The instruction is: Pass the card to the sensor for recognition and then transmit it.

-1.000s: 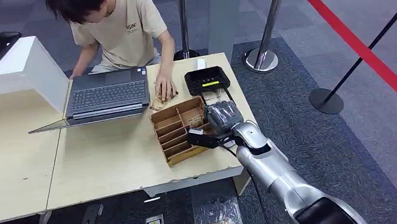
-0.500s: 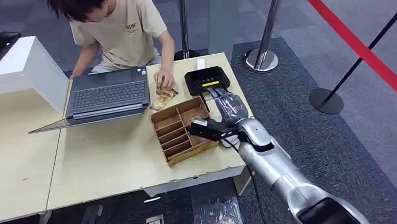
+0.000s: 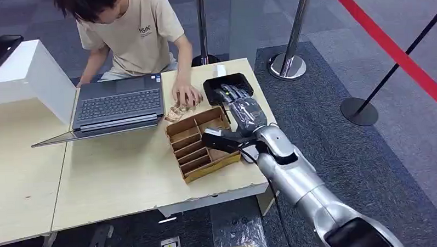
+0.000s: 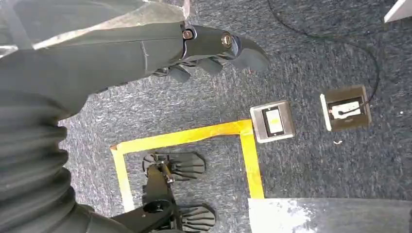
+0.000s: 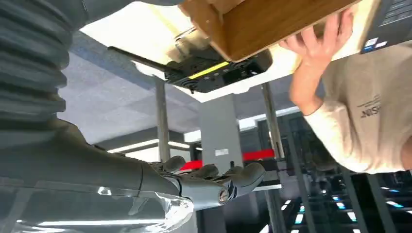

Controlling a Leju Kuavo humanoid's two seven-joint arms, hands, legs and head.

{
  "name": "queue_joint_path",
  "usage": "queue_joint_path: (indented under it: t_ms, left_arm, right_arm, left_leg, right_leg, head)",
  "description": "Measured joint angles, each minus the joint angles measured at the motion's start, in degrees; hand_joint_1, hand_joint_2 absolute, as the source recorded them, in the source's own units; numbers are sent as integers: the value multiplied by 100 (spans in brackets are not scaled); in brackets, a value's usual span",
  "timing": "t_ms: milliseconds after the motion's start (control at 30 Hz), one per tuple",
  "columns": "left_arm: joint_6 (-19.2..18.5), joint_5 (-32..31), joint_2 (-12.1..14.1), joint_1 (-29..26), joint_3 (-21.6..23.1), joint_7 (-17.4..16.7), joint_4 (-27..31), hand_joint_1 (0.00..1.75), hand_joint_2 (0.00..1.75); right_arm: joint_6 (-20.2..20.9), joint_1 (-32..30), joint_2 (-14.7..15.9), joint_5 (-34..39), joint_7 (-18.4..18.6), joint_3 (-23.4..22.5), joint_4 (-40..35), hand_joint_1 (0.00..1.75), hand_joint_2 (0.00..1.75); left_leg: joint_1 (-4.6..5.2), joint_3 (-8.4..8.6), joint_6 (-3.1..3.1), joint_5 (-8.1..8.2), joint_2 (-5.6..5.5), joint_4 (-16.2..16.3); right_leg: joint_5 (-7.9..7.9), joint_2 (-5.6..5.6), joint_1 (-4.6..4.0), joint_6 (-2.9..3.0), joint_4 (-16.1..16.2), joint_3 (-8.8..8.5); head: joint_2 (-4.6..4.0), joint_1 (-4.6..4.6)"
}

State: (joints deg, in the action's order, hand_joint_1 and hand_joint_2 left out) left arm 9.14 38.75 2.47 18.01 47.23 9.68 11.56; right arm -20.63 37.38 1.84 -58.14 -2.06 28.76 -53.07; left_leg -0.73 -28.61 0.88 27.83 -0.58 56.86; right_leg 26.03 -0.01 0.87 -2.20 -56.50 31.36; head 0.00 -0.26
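My right hand (image 3: 240, 109) reaches over the table's far right corner, its fingers stretched above the black sensor (image 3: 238, 81) with the yellow strip. In the right wrist view the hand (image 5: 214, 180) shows outstretched fingers under the sensor (image 5: 218, 73), and no card can be made out in it. A few cards (image 3: 176, 112) lie by the laptop under a person's hand (image 3: 187, 96). The wooden divided tray (image 3: 191, 157) sits just left of my forearm. My left hand (image 4: 214, 48) hangs over the carpet and holds nothing.
A person sits behind the table at an open laptop (image 3: 119, 105). A white stand (image 3: 28, 75) with a phone (image 3: 2, 50) is at the far left. Stanchion bases (image 3: 287, 66) and a red belt stand to the right of the table.
My right hand has lifted from the wooden tray. The person's hand has shifted over the cards by the laptop.
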Motion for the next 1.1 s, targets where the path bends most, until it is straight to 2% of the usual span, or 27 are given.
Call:
queue_joint_path:
  t_ms: [67, 133, 300, 400, 667, 700, 733, 767, 800, 867, 900, 1000, 1033, 1067, 1100]
  left_arm:
    - [0, -13, 0, 8, 0, -4, 0, 0, 175]
    - [0, -13, 0, 11, 0, -4, 0, 0, 175]
    - [-11, -17, 0, 17, 0, -18, 2, 0, 175]
    - [-15, -28, -2, 28, 0, -39, 9, 0, 175]
    - [-55, -22, -22, 88, 0, -240, 17, 0, 175]
    - [-50, -31, -24, 102, -2, -240, 17, 0, 175]
    - [-46, -37, -28, 112, -2, -240, 20, 0, 175]
    - [-35, -48, -31, 121, 0, -240, 20, 0, 175]
    - [-28, -57, -35, 125, 0, -240, 20, 0, 175]
    - [4, -81, -42, 128, 0, -245, 20, 0, 175]
    - [9, -83, -42, 130, -2, -254, 20, 0, 175]
    - [11, -85, -48, 138, 0, -289, 20, 0, 175]
    - [11, -87, -50, 138, 0, -293, 20, 0, 175]
    - [11, -90, -50, 138, 0, -293, 20, 0, 175]
    - [11, -90, -50, 138, 0, -291, 20, 0, 175]
  right_arm:
    - [0, -2, -28, 0, -22, 17, 15, 7, 175]
    - [0, -2, -46, 2, -35, 33, 15, 17, 175]
    - [0, -2, -81, 11, -41, 52, 33, 14, 175]
    - [-9, 18, -124, 28, -65, 63, 85, 31, 175]
    - [-122, 68, -245, 129, -186, 103, 363, 19, 175]
    - [-127, 74, -264, 140, -201, 107, 413, 26, 175]
    - [-129, 78, -275, 155, -205, 113, 459, 51, 175]
    - [-129, 80, -284, 162, -208, 120, 501, 51, 175]
    - [-129, 80, -286, 168, -210, 122, 536, 59, 175]
    - [-140, 85, -293, 175, -223, 131, 619, 56, 175]
    - [-151, 86, -302, 184, -232, 133, 667, 72, 175]
    - [-186, 90, -328, 212, -238, 140, 771, 87, 175]
    - [-190, 91, -332, 216, -238, 142, 810, 106, 175]
    - [-195, 92, -334, 218, -240, 144, 841, 112, 175]
    - [-195, 91, -334, 221, -240, 146, 855, 124, 175]
  left_leg:
    - [0, 0, 0, 0, 0, 0]
    - [0, -1, 0, 0, 0, 0]
    - [0, 0, 0, 0, 1, 0]
    - [0, -1, 0, 0, 1, 0]
    - [0, 0, 0, 0, 0, 0]
    - [0, 0, 0, 0, -1, 0]
    - [0, 0, 0, 0, 0, 0]
    - [0, 0, 0, 0, 0, 0]
    - [0, 0, 0, 0, 0, 0]
    - [0, 0, 0, 0, 0, 0]
    - [0, 0, 0, 0, 0, 0]
    - [0, 0, 0, 0, 0, 0]
    - [0, 0, 0, 0, 0, 0]
    - [0, 0, 0, 0, 0, 0]
    - [0, 0, 0, 0, 0, 0]
  right_leg:
    - [0, 0, 0, 0, 0, 1]
    - [0, 0, 0, 0, 0, 1]
    - [0, 0, 0, 0, 0, 1]
    - [0, 0, 0, 0, 0, 1]
    - [0, 0, 0, 0, 0, 0]
    - [0, 0, 0, 0, 0, 0]
    - [0, 0, 0, 0, 0, 0]
    - [0, 0, 0, 0, 0, 0]
    - [0, 0, 0, 0, 0, 0]
    - [0, 0, 0, 0, 0, 0]
    - [0, 0, 0, 0, 0, 1]
    - [0, 0, 0, 0, 0, 1]
    - [0, 0, 0, 0, 0, 1]
    - [0, 0, 0, 0, 0, 1]
    - [0, 0, 0, 0, 0, 1]
  head:
    - [0, 2]
    - [0, 2]
    - [0, 0]
    - [0, 0]
    - [0, 2]
    - [0, 0]
    - [0, 0]
    - [0, 0]
    - [0, 2]
    - [0, 2]
    - [0, 2]
    - [0, 0]
    - [0, 0]
    - [0, 0]
    - [0, 0]
